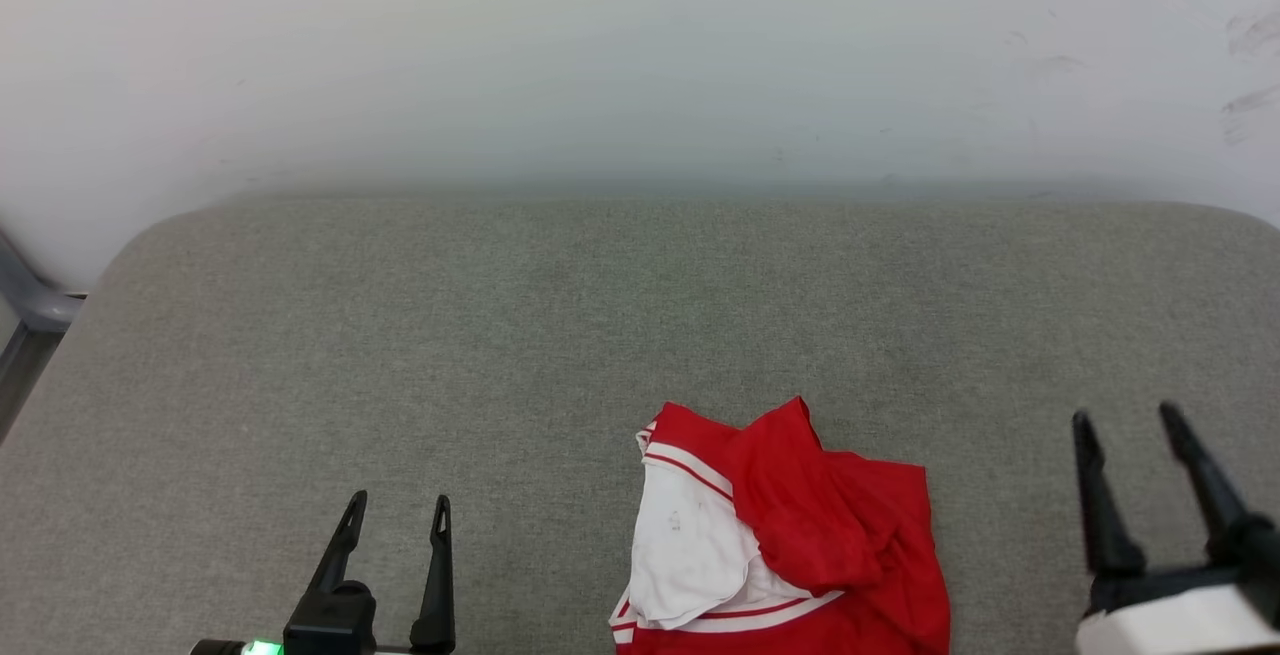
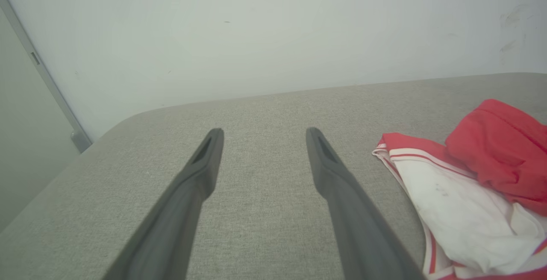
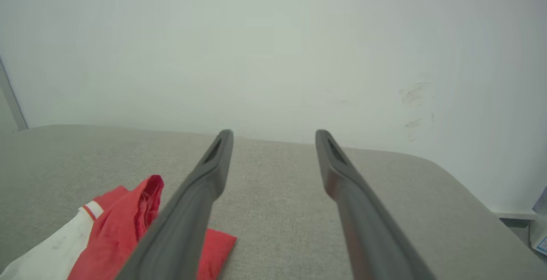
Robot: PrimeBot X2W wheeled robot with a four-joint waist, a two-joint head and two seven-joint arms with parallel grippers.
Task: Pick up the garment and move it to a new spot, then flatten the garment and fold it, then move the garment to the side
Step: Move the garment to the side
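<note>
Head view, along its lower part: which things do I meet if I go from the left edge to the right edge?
left gripper, open → garment, crumpled on the grey surface → right gripper, open

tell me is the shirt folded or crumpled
Crumpled. The shirt lies in a loose heap on the grey cushion, red cloth flopped over a white part, with no straight fold edges.
</note>
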